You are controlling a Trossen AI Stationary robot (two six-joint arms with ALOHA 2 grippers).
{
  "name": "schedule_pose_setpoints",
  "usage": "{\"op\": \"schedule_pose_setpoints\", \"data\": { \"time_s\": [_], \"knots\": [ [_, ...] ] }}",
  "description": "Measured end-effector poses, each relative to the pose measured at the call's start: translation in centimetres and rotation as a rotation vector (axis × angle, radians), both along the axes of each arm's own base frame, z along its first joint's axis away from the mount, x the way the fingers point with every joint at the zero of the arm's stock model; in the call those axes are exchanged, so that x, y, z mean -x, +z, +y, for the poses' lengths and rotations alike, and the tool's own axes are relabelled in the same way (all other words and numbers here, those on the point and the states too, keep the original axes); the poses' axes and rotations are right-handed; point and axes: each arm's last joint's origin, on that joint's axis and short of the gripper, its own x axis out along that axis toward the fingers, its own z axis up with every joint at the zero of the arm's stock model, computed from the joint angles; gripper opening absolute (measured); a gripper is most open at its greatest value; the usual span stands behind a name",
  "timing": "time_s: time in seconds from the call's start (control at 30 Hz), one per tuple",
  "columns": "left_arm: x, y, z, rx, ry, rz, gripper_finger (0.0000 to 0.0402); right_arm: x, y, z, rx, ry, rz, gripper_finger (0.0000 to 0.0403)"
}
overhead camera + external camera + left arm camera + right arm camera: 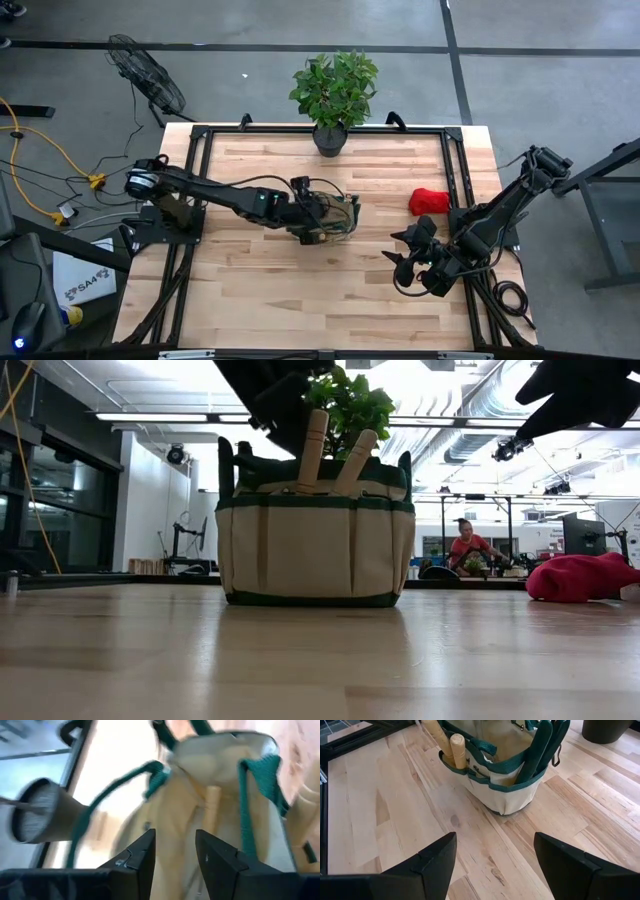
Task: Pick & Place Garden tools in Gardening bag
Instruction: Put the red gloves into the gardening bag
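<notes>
The tan gardening bag [315,540] with green trim stands upright on the table's middle [345,228]. Two wooden tool handles [312,450] [451,745] stick up out of its side pocket, and another handle [212,802] shows inside it. Dark green tool grips [540,750] poke from another pocket. My left gripper [175,855] hovers open just over the bag's mouth [320,208], with nothing between its fingers. A red soft bundle [430,200] [580,577] lies on the table at the right. My right gripper [495,857] waits open above the table near the right side [410,262].
A potted green plant [333,90] stands at the table's far edge, behind the bag; its dark pot [607,727] shows in the right wrist view. Bare wood stretches between the bag and the near edge. A person [470,545] sits in the room beyond.
</notes>
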Motion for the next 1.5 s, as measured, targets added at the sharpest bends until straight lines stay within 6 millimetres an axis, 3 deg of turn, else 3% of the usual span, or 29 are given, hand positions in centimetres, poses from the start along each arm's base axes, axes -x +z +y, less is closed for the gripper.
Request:
{"op": "schedule_pose_setpoints", "data": {
  "time_s": [0.27, 0.47, 0.73, 0.93, 1.17, 1.5],
  "knots": [
    [1.7, 2.7, 0.3, -0.007, 0.038, -0.071, 0.0134, 0.7, -0.3, -0.4, 0.020, 0.041, 0.110, 0.0259],
    [3.3, 4.5, 0.6, 0.031, 0.075, -0.112, 0.0134, 2.1, -0.2, -2.2, -0.027, 0.017, 0.270, 0.0259],
    [5.0, 6.0, -0.1, 0.031, 0.087, -0.145, 0.0134, 4.5, -0.2, -5.8, -0.085, -0.301, 0.510, 0.0259],
    [6.1, 6.2, -2.0, -0.025, 0.089, -0.130, 0.0134, 5.0, -0.1, -7.6, -0.102, -0.542, 0.547, 0.0259],
    [7.6, 5.4, -4.1, -0.053, 0.082, -0.052, 0.0134, 4.4, -0.2, -9.2, -0.039, -0.375, 0.755, 0.0259],
    [9.6, 4.8, -5.8, -0.063, 0.134, -0.014, 0.0134, 3.7, -0.2, -13.4, 0.034, -0.154, 1.006, 0.0259]
  ]
}}
